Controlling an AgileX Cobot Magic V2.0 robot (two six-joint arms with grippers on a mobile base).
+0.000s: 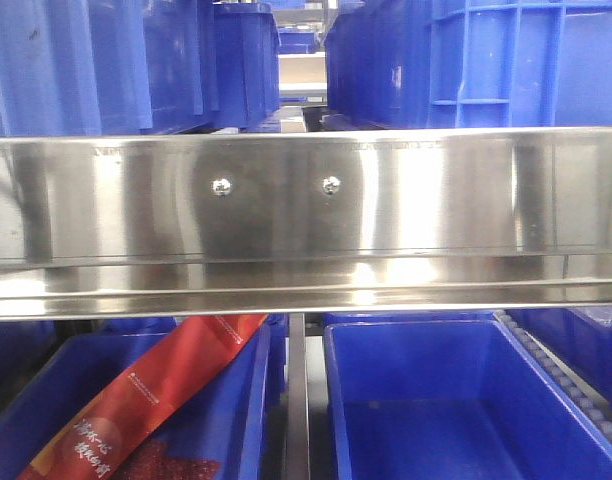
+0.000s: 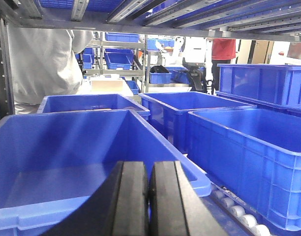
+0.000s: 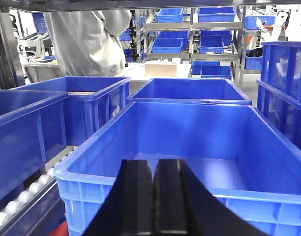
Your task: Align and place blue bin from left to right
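Right wrist: blue bin [image 3: 190, 147] long axis runs away from closed right tool [image 3: 154, 196]

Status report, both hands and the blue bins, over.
Left hand shut, empty. Right hand shut, empty. Blue bin directly ahead of right hand, ungrasped. Nothing blocking it.

A steel shelf rail [image 1: 306, 215] with two screws [image 1: 222, 186] fills my front view. Below sit two blue bins [image 1: 466, 400]; the left holds a red packet [image 1: 136, 410].
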